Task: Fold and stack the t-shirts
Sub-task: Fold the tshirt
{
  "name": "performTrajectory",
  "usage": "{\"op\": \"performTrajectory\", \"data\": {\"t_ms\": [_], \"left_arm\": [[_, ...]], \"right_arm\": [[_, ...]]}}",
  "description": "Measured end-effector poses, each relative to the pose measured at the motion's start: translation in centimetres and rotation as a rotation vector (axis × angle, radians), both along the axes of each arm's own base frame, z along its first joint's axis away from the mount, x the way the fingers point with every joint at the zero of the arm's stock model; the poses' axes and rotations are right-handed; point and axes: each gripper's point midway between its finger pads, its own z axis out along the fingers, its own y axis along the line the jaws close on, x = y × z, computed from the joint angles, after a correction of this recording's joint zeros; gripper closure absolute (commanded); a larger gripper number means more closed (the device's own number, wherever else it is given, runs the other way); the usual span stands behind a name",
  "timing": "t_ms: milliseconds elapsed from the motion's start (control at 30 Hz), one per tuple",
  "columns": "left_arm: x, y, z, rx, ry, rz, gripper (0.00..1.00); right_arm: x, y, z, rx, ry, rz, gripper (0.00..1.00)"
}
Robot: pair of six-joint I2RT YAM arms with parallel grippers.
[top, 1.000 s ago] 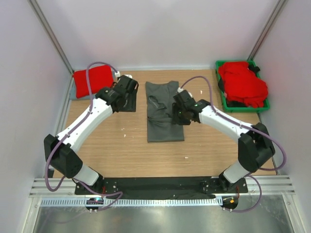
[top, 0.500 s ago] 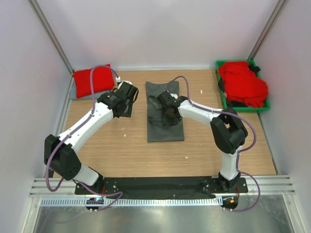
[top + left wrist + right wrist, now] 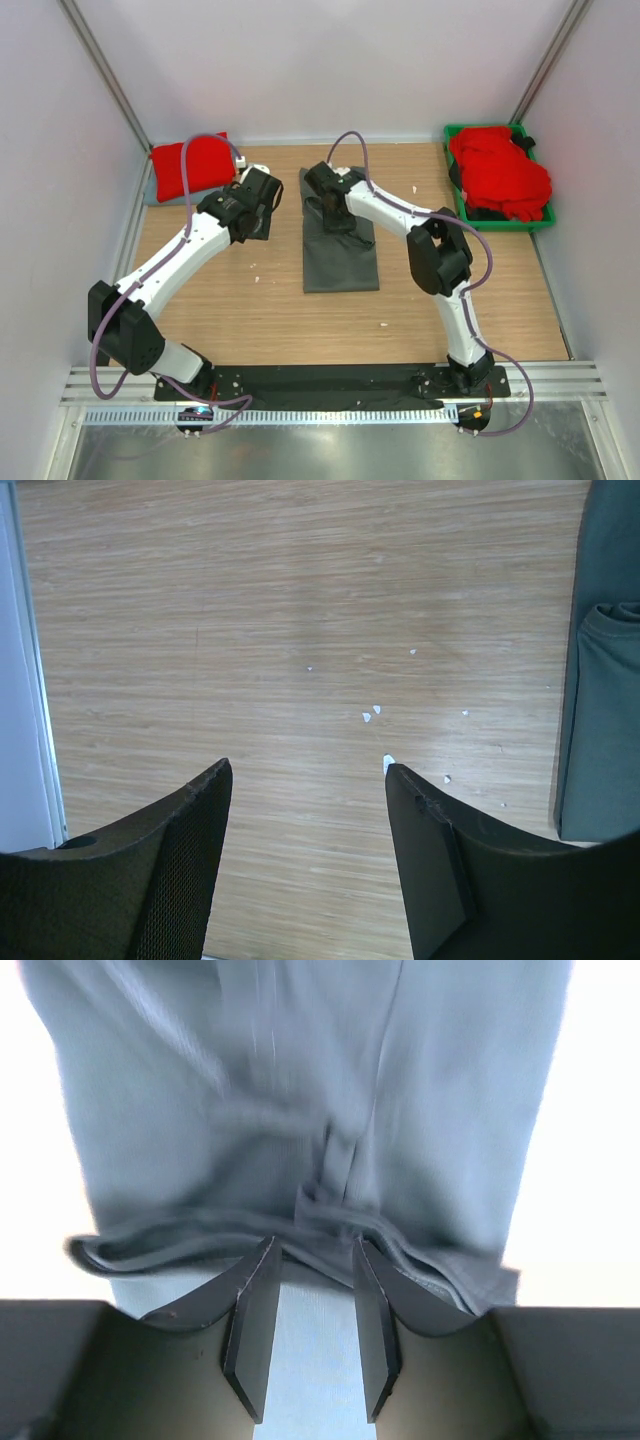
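Note:
A dark charcoal t-shirt (image 3: 340, 255) lies folded into a long strip mid-table. My right gripper (image 3: 333, 212) reaches across its far half. In the right wrist view the jaws (image 3: 314, 1243) stand apart, low over the cloth (image 3: 300, 1090), their tips at a bunched fold edge with flat cloth showing between them. My left gripper (image 3: 264, 213) hovers left of the shirt, open and empty (image 3: 308, 768) over bare wood, the shirt's edge (image 3: 605, 710) at the right. A folded red t-shirt (image 3: 190, 165) rests at the back left on a pale blue-grey one (image 3: 157, 194).
A green bin (image 3: 500, 220) at the back right holds a heap of red t-shirts (image 3: 500, 172). White side walls and metal posts close in the table. Small white crumbs (image 3: 370, 715) dot the wood near my left gripper.
My right arm has moved over the dark shirt toward its far end, and its jaws have narrowed a little. The left gripper has barely shifted.

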Motion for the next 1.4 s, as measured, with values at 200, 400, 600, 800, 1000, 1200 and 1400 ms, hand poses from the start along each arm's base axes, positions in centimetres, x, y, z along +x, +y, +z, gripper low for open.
{"op": "performTrajectory", "data": {"t_ms": [200, 400, 600, 800, 1000, 1200, 1400], "left_arm": [[0.0, 0.1, 0.0, 0.007, -0.002, 0.004, 0.36], [0.1, 0.3, 0.1, 0.013, -0.006, 0.009, 0.35], [0.1, 0.3, 0.1, 0.015, -0.007, 0.010, 0.36], [0.0, 0.0, -0.1, 0.000, 0.001, 0.000, 0.36], [-0.5, -2.6, -0.8, -0.114, 0.042, -0.054, 0.37], [-1.7, -7.6, -3.3, -0.321, 0.104, -0.098, 0.39], [-5.0, -8.8, -9.2, -0.418, 0.249, -0.040, 0.41]], "right_arm": [[5.2, -0.1, 4.9, -0.002, -0.122, -0.028, 0.59], [2.5, -2.2, 5.7, -0.002, -0.112, -0.032, 0.58], [-3.1, -3.7, 2.6, -0.028, 0.000, 0.001, 0.46], [-5.0, -3.7, 1.7, -0.007, 0.015, 0.013, 0.48], [-7.9, -4.3, 2.4, 0.100, 0.000, 0.013, 0.52], [-10.6, -4.7, -0.6, 0.163, 0.045, 0.027, 0.53], [-13.1, -6.4, -3.6, 0.136, 0.103, 0.027, 0.54]]}}
